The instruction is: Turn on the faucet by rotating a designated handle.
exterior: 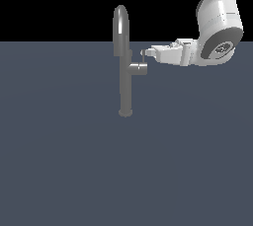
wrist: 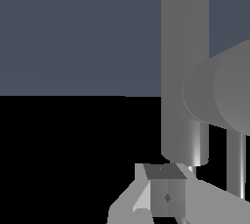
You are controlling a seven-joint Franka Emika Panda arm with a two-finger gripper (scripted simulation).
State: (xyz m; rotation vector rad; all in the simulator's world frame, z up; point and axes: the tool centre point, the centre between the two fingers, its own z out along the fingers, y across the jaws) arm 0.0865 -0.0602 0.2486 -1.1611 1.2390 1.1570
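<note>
The faucet [exterior: 126, 79] is a slim grey column with an arched spout [exterior: 121, 18] and a small round base, standing at mid-scene. A short side stub [exterior: 139, 68] points to the exterior view's right. The handle [exterior: 144, 59], a thin rod, rises from the stub's end. My gripper [exterior: 144, 53] reaches in level from the exterior view's right, with its tips at the top of the handle. In the wrist view the column [wrist: 184, 47], stub [wrist: 219, 91] and handle [wrist: 236, 164] are close. The gripper [wrist: 166, 196] looks shut, with the rod beside the fingers, not between them.
A flat dark blue-grey floor [exterior: 64, 146] runs all around the faucet. The white arm [exterior: 217, 27] comes down from the upper part of the exterior view's right. Nothing else stands in view.
</note>
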